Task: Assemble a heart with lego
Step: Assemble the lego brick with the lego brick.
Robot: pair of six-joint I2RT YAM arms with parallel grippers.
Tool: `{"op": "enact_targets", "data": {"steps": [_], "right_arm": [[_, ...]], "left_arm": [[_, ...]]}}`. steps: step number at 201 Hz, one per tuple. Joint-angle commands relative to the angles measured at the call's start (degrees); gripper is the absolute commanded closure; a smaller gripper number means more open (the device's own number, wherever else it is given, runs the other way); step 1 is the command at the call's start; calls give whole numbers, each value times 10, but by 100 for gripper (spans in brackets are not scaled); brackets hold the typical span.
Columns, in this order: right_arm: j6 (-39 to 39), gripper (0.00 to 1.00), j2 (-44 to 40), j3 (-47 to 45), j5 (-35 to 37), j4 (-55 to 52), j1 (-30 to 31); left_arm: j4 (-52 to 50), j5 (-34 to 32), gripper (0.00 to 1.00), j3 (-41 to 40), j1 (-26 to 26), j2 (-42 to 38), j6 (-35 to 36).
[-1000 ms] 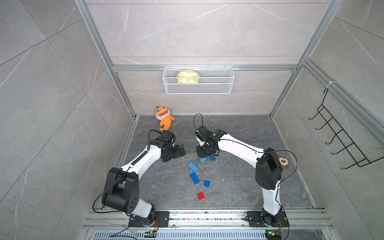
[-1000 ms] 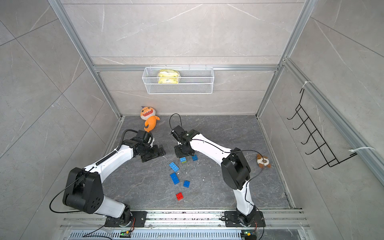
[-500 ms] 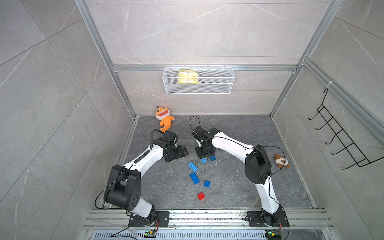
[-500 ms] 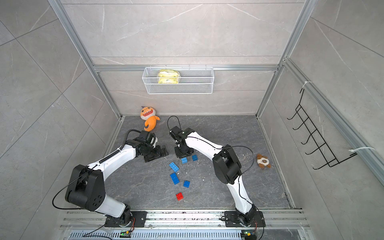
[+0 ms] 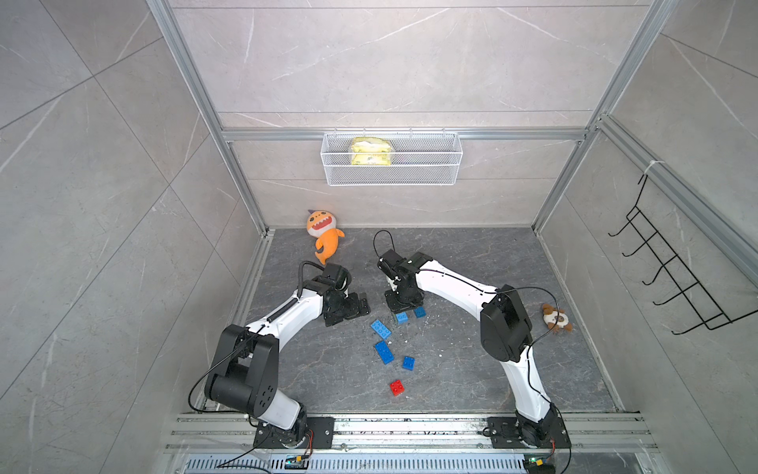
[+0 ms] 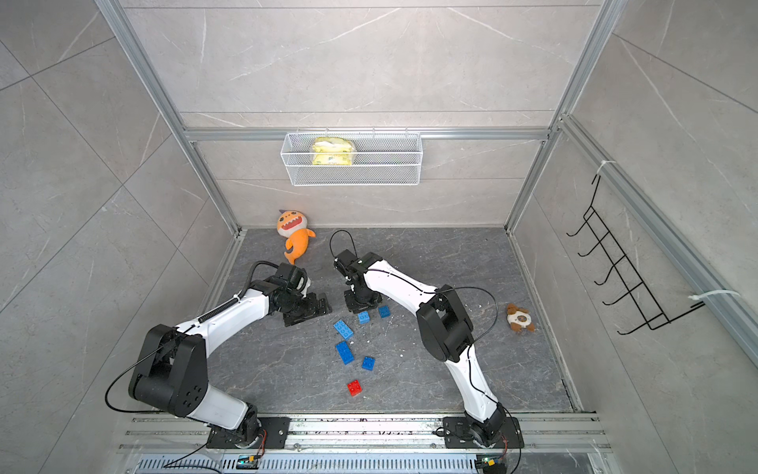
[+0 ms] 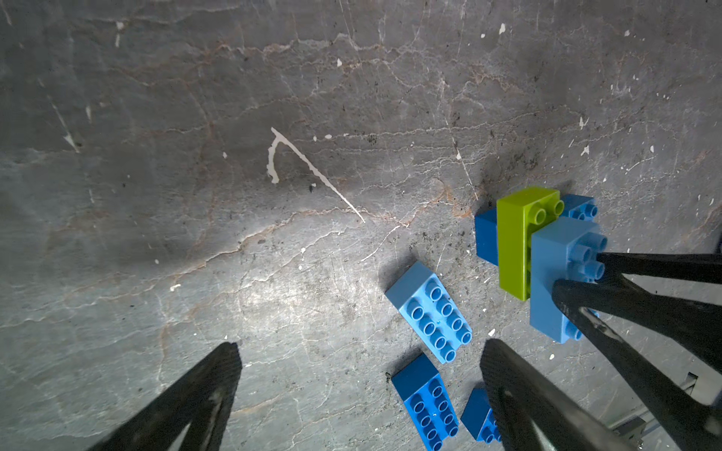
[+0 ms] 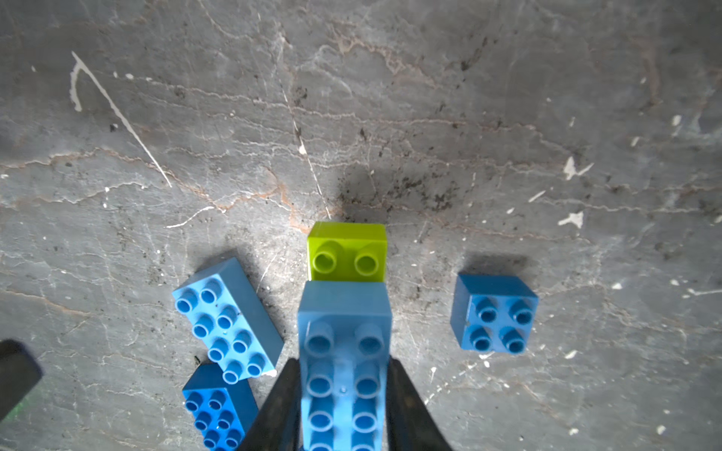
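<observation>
Right wrist view: the right gripper (image 8: 343, 367) pinches a long light-blue brick (image 8: 344, 312) atop the lime-green brick (image 8: 347, 250) of the started heart (image 7: 508, 250), on the floor (image 8: 508, 97) just beside loose blue bricks (image 8: 228, 320). Left gripper (image 7: 361, 345) hangs spread over bare floor — nothing braces the stack, so an off-line push could tip it or leave studs unseated.

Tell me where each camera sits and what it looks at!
Top views: high up front, looking down at the floor, whole left arm and right arm.
Left wrist: on that arm, facing down past the open left gripper.
Right wrist: facing down; right gripper shut on a light blue brick.
Shared: both wrist views show the lime-green brick.
</observation>
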Motion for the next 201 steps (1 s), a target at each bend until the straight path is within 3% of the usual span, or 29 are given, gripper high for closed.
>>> {"op": "enact_targets", "data": {"steps": [1,114,201], "right_arm": [[4,67,29,10,-3,-21,-2],[-18,66,21,-24,-4,-73,-4],[-31,65,152,146,-14,-154,-4]], "left_arm": [[7,13,0,1,-1,-5,2],[19,12,0,-11,0,-18,-8],[11,6,0,-25,-2,-45,-10]]}}
